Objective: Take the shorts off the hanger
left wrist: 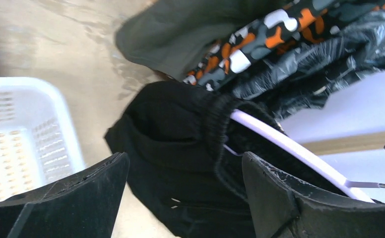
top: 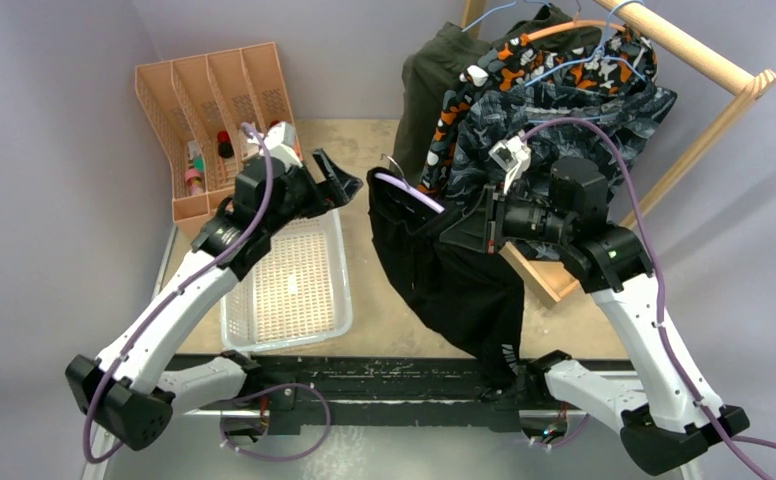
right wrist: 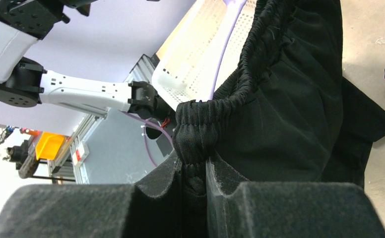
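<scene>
The right wrist view shows the right pincer point(right wrist: 194, 166) clamped on the gathered waistband of the black shorts point(right wrist: 289, 109); the left wrist view shows the left pincer point(left wrist: 184, 161) spread apart beside them and the white hanger point(left wrist: 280, 141) inside the waistband. From above, they hang between the arms over the surface point(top: 376, 318); white print near the hem is unreadable.

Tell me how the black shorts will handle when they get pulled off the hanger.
The black shorts are probably floppy: they hang in loose folds from the right gripper, which pinches the gathered waistband. That elastic waistband will likely stretch before it slips off the hanger. The cloth looks thin, so it is probably light and unlikely to slide from the gripper.
</scene>
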Tool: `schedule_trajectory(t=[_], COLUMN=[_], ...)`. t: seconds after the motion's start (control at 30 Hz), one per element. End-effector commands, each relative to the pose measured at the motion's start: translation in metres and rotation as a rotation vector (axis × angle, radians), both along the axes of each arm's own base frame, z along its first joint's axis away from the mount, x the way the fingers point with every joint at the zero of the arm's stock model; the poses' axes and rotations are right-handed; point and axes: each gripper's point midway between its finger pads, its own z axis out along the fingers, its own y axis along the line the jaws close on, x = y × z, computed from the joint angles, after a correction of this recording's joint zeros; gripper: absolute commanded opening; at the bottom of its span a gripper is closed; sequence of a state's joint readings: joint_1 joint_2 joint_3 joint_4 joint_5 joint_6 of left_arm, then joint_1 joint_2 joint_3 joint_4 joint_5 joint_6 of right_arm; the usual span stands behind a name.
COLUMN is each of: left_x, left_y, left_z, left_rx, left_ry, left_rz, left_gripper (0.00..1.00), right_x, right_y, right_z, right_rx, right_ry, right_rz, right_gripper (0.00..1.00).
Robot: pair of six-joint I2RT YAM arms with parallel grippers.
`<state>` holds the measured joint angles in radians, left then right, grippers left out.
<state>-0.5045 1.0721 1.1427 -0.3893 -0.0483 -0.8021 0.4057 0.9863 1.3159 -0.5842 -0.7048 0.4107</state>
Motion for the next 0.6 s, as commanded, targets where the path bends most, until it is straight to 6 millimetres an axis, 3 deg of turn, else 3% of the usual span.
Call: schedule_trajectory(t=[0.0, 0.1, 0.2, 0.33, 0.47, 0.57], left_x=[0.005, 0.012, 0.019, 0.029, 0.031, 0.033], left_y=[-0.049, -0.063, -0.072, -0.073, -0.070, -0.067], left_z=[0.015, 0.000, -0.021, -0.038, -0.034, -0.034], left_rx=[-0.116, -0.108, -0.080, -0.058, -0.059, -0.045], left_ry=[-0.056, -0.031, 0.027, 0.063, 0.039, 0.029], left_rz=[-0.221, -0.279, -0.308, -0.287, -0.267, -0.251], left_gripper=[0.81, 0.78, 0.68, 0.40, 0.04, 0.00], right_x=[-0.008, -0.011, -0.012, -0.010, -0.004, 0.004], right_y=[0.009, 0.011, 0.012, 0.011, 0.008, 0.007], right_z=[0.045, 0.049, 0.049, 0.039, 0.021, 0.010], right_rx=[0.127, 0.135, 0.127, 0.102, 0.056, 0.025], right_ry=[-0.194, -0.202, -0.207, -0.198, -0.191, -0.198], right_rz=[0.086, 0.109, 0.127, 0.127, 0.106, 0.080], right_gripper=[0.00, 0.00, 0.00, 0.00, 0.00, 0.00])
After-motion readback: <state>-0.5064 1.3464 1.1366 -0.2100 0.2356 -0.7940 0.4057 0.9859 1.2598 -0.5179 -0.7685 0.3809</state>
